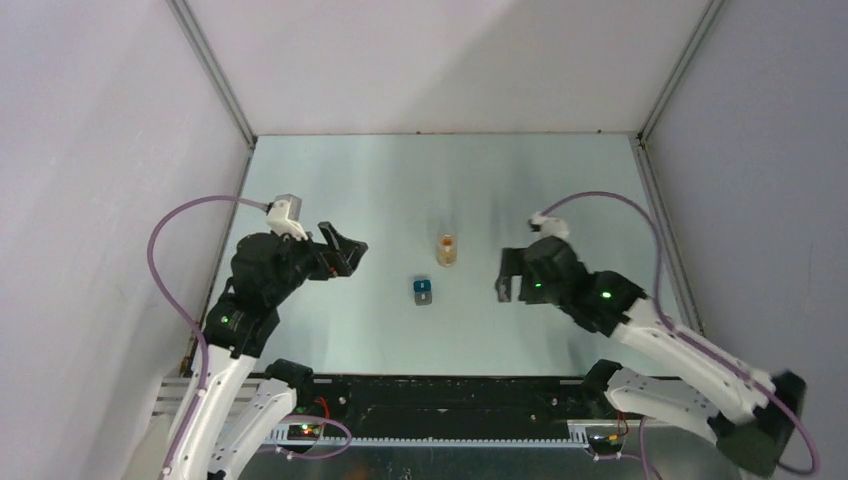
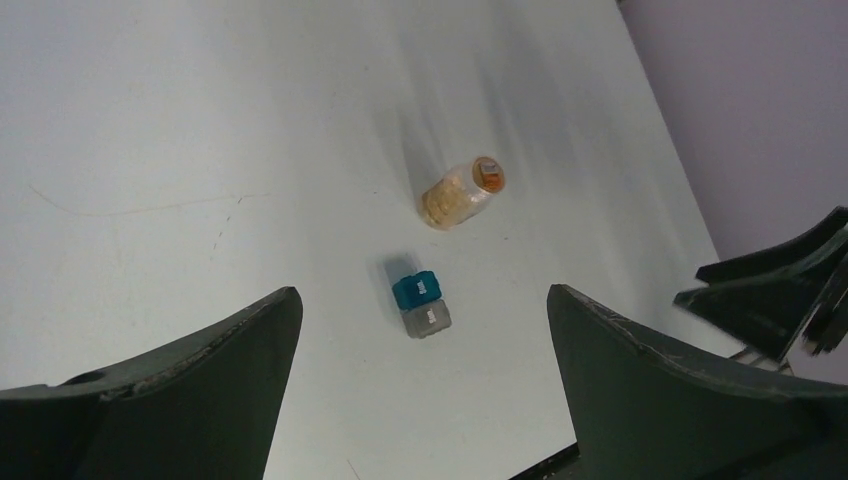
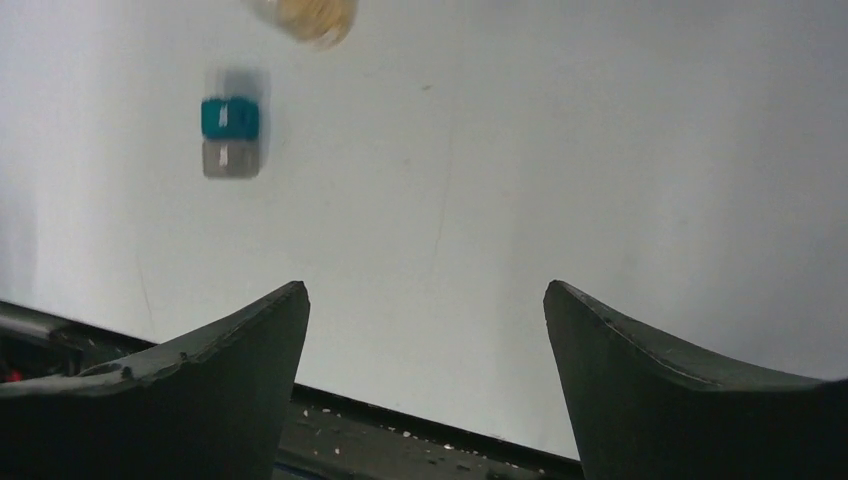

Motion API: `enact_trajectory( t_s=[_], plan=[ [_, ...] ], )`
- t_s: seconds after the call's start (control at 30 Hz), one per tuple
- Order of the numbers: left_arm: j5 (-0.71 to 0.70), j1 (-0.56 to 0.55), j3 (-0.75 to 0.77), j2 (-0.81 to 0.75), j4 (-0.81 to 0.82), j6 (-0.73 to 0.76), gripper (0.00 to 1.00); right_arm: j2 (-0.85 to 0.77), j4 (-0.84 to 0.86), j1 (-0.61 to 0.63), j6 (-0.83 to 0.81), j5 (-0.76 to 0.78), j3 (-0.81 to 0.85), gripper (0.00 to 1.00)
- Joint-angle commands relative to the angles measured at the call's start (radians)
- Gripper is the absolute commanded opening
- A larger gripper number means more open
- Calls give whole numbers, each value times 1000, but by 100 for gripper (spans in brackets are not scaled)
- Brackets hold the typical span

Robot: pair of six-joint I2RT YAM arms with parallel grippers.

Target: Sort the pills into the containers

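— Pale table (image 1: 330, 180), grey walls on three sides. Where did we find the containers (image 1: 422, 291)?
— We found one small case near the table's middle, between the two arms and touching neither.
— Which way did it lie?
— Its long axis ran from the near edge toward the far wall. We saw the grey half nearer the arm bases and the teal half pointing at the pill bottle (image 1: 447, 250), which stood close behind it but apart.
— And the grippers?
— We saw the left gripper (image 1: 345, 252) with its fingers spread wide, holding nothing, off to the case's left. The right gripper (image 1: 508, 275) was likewise spread and empty, off to its right.
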Motion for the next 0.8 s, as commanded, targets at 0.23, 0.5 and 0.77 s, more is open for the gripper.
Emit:
enact_trajectory(
  t_s=[0.23,0.5,0.77],
  plan=[
    [-128,-13,-70,85,48,-80,99,567,380,361,218,209,120,82],
    [-148,-15,-113,103,63,-129,98,822,447,372,212,154,289,58],
    [-166,-16,-143,85,42,-154,97,1019,380,356,197,151,465,69]
  ],
)
